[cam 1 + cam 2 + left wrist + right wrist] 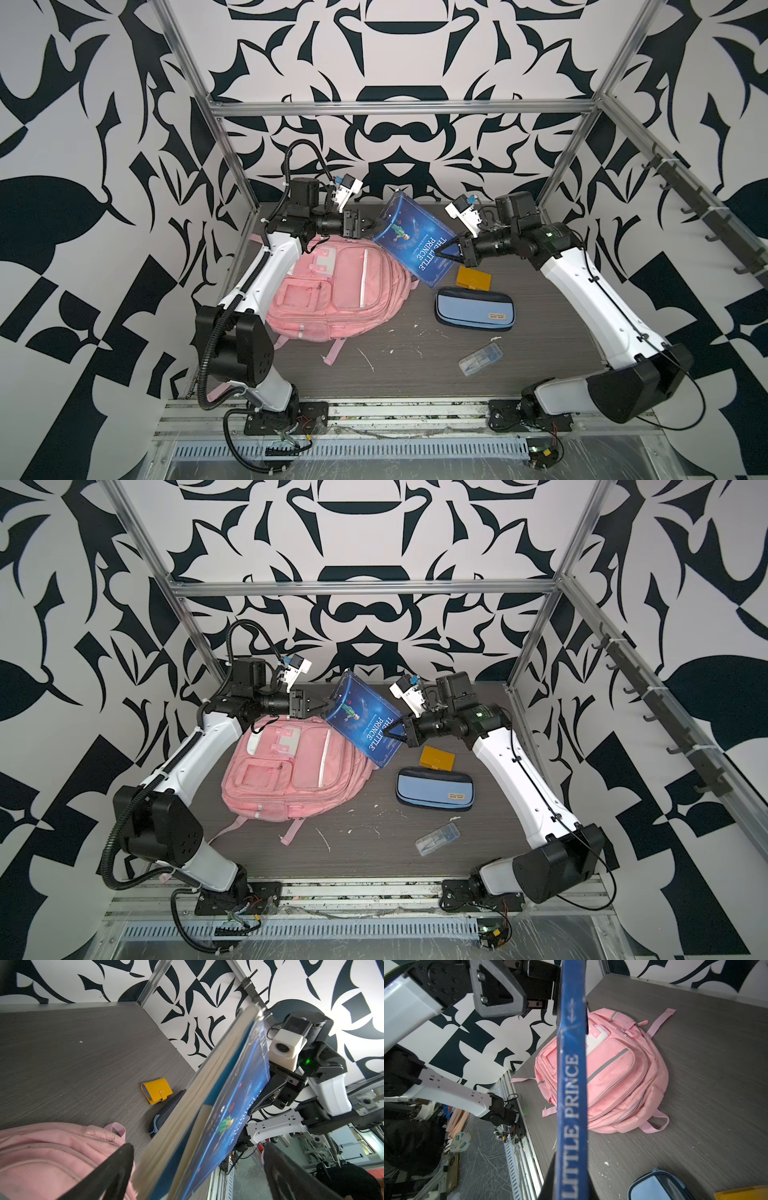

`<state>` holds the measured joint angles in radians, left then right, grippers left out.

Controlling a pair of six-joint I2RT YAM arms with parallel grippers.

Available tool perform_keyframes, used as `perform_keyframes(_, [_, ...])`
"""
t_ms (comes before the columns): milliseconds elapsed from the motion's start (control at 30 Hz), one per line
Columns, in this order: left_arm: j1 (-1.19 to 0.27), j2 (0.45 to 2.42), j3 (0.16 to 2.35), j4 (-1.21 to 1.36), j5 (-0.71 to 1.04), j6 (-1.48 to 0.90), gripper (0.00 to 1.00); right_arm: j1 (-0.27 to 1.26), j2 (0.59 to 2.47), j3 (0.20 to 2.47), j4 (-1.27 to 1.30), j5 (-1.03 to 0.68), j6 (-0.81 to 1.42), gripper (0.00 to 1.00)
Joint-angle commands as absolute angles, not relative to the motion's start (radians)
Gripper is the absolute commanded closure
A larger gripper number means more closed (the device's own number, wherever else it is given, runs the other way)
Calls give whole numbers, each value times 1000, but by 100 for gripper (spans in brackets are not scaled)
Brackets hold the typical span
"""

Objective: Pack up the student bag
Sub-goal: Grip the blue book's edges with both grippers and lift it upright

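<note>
Item one, student bag (pixel 336 291): large pink fabric backpack with zip pockets and white strips. It lies flat, front up, directly beneath my left gripper (pixel 371 225) and down and across from my right gripper (pixel 445 251). I see no compartment gaping, and nothing looks packed yet.

Item two, blue hardback book (pixel 413 237), titled The Little Prince: held tilted in the air between the two grippers. The right gripper is clamped on its spine edge by the title. The left gripper's jaws stand fully apart, straddling the far corner without pinching it. I cannot tell whether the low corner touches the bag.

Item three, light-blue and navy zip pencil case (pixel 473 309): on the table below the right gripper, unpacked.

Item four, small yellow snap wallet (pixel 473 279): just under the right gripper, beside the pencil case, unpacked.

Item five, clear plastic box (pixel 481 359): well away from both grippers, unpacked.

Progress, my judgement: early. The first item is in hand, the bag needs opening, and four items remain out.
</note>
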<state>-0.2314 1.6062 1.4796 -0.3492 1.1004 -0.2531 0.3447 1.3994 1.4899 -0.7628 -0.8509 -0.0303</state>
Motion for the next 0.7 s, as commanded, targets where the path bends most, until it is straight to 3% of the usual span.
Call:
perform_keyframes(0, [-241, 1630, 1517, -391, 1165, -232, 1, 353, 1390, 1531, -719, -954, -49, 100])
perform_keyframes(300, [-310, 1704, 1619, -504, 1251, -193, 0, 363, 1393, 1526, -670, -978, -35, 100])
perform_keyframes(400, [-321, 1702, 1625, -555, 1264, -165, 10, 362, 1394, 1523, -650, -963, -25, 100])
perform_keyframes(433, [-321, 1696, 1623, -553, 1268, -167, 14, 362, 1391, 1518, -638, -963, -16, 100])
perform_keyframes(533, [-321, 1681, 1611, -512, 1295, -213, 43, 362, 1384, 1509, -615, -963, -3, 100])
perform_keyframes(667, [-320, 1667, 1611, -478, 1316, -247, 74, 361, 1379, 1514, -621, -956, -17, 100])
